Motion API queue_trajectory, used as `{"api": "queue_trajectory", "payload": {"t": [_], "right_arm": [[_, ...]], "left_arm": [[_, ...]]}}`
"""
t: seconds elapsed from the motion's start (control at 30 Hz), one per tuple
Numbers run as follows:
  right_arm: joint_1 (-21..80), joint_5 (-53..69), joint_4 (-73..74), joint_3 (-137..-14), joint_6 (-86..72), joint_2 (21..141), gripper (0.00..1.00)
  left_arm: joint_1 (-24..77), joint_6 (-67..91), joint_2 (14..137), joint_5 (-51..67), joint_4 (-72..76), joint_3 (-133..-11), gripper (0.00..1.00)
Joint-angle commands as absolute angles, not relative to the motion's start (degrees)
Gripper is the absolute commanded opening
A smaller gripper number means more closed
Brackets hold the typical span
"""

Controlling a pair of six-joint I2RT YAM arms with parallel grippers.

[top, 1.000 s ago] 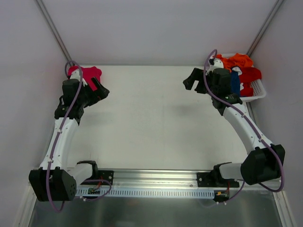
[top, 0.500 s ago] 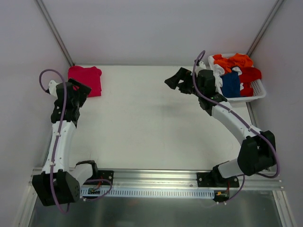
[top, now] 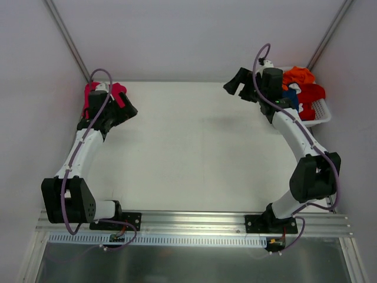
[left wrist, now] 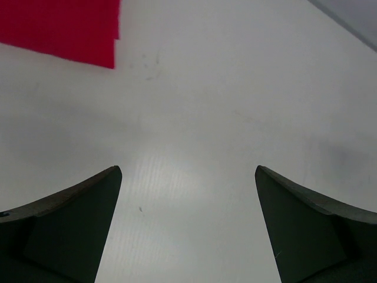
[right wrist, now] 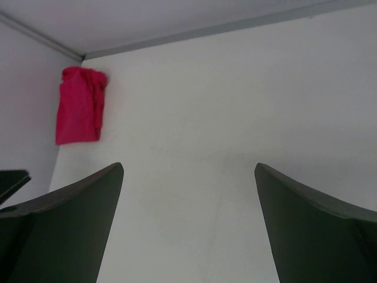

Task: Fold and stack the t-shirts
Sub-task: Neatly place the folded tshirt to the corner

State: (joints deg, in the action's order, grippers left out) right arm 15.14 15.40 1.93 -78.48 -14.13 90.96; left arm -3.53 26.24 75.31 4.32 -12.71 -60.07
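By the crimson-pink t-shirt [left wrist: 59, 26], left tool [left wrist: 187, 169] returned

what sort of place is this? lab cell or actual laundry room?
Probably a lab test cell: two arms bolted to a metal rail, a white table boxed in by plain walls, a basket of t-shirts.

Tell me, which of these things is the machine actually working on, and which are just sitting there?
Part of the job:
crimson-pink t-shirt, folded in the far left corner
orange t-shirt, red t-shirt and dark blue t-shirt, heaped unfolded in the basket

Just there:
white basket, which only holds the waiting shirts
table
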Motion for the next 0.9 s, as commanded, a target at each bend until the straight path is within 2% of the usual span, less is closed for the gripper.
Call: {"api": "queue_trajectory", "payload": {"t": [0.0, 0.13, 0.2, 0.37, 0.7, 0.87], "right_arm": [[10.90, 12.22, 7.65, -82.70, -8.02, 88.95, 0.99], [10.90, 16.86, 8.70, -84.11, -1.15, 88.85, 0.99], [10.64, 17.40, 10.54, -85.33, -4.03, 89.90, 0.99], [11.07, 20.22, 10.21, -83.77, -8.60, 90.27, 1.00], [11.34, 18.89, 8.44, -79.90, -5.01, 87.37, 0.99], [11.69, 19.96, 6.07, -77.88, -6.59, 86.48, 1.00]], "left_arm": [[-1.76, 23.46, 74.00, 10.36, -11.51, -61.61, 0.99], [-0.71, 23.82, 74.53, 18.53, -10.20, -62.14, 0.99], [-0.53, 21.89, 75.41, 19.77, -10.28, -62.49, 0.99], [-0.53, 19.69, 73.31, 18.55, -10.46, -62.32, 0.99], [-0.88, 18.46, 71.63, 17.23, -11.07, -62.66, 0.99], [-4.38, 24.08, 72.94, -5.51, -12.39, -65.73, 0.99]]}}
